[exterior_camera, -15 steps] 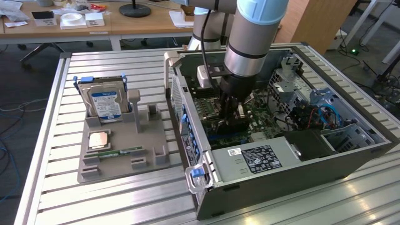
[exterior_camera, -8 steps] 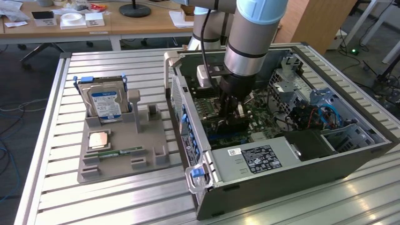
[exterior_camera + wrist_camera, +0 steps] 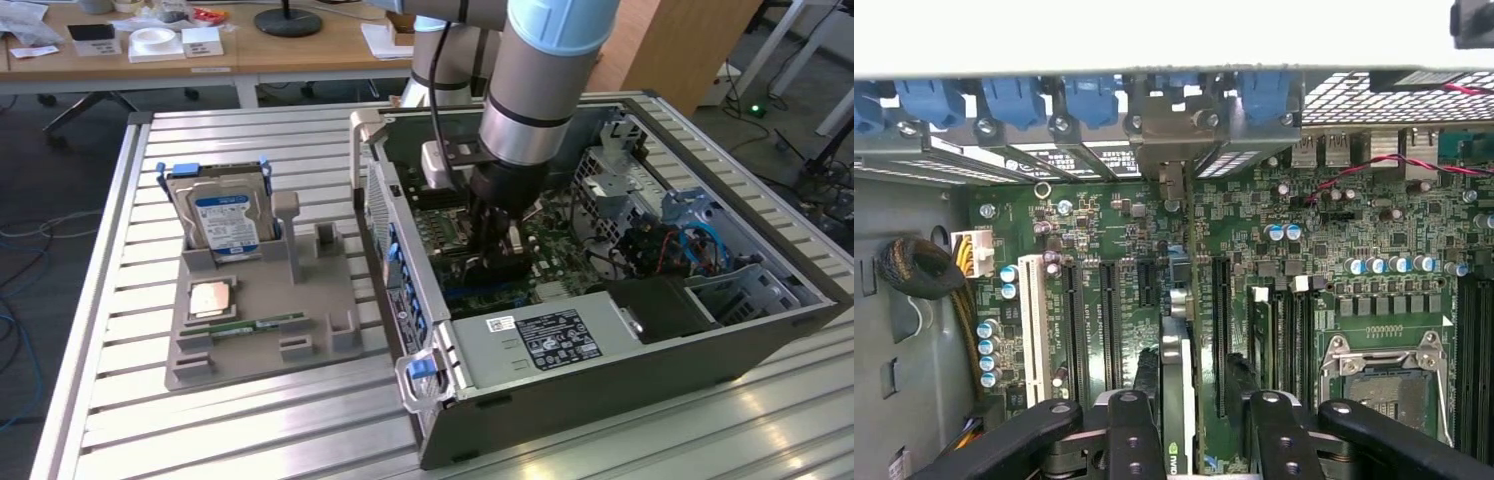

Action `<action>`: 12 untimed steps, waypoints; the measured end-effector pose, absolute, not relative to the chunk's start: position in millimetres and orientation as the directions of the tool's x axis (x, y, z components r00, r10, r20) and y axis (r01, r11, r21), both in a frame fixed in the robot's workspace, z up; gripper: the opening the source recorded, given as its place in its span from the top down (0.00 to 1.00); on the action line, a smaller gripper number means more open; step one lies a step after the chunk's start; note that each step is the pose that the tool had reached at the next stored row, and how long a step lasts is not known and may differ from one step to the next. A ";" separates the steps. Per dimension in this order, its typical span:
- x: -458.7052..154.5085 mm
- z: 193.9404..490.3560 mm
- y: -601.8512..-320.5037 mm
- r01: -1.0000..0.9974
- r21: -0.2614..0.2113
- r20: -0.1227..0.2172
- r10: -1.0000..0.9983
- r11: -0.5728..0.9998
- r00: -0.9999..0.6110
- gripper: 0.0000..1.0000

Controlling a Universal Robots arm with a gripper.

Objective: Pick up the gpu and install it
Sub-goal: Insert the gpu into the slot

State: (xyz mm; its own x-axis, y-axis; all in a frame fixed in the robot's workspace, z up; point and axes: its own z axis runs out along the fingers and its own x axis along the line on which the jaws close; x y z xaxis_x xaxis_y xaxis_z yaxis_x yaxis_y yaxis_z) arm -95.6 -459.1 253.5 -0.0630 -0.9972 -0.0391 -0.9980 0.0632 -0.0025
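Ribbed metal table (image 3: 200, 420), matt grey plastic tray (image 3: 254, 352), sheet-metal computer case (image 3: 601, 385)

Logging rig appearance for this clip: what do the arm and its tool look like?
Silver-grey cylindrical arm with a pale blue joint cap and black ring; a black cable runs alongside. Black tool with jointed links and round pivot screws.

The room is bright. The metal table (image 3: 754, 420) shines with white glare at the exterior view's left. Inside the computer case (image 3: 601, 385) it is darker. In the wrist view the case rim (image 3: 1154, 38) glows white, and the green board (image 3: 1254, 225) is evenly lit.
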 end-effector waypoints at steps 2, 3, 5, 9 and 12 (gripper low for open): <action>-95.5 252.9 -459.6 -0.998 -0.003 -0.039 -0.997 0.063 -0.063 0.60; -95.6 252.6 -459.7 -0.998 -0.003 -0.039 -0.997 0.063 -0.063 0.60; -95.5 252.6 -459.8 -0.998 -0.003 -0.039 -0.997 0.063 -0.063 0.60; -95.5 252.5 -459.8 -0.998 -0.003 -0.039 -0.997 0.063 -0.063 0.60; -95.5 252.5 -459.8 -0.998 -0.003 -0.039 -0.997 0.063 -0.063 0.60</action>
State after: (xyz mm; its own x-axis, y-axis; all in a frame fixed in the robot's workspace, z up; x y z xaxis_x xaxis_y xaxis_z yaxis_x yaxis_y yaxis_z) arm -95.5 -459.8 252.5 -0.0629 -0.9973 -0.0391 -0.9980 0.0631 -0.0026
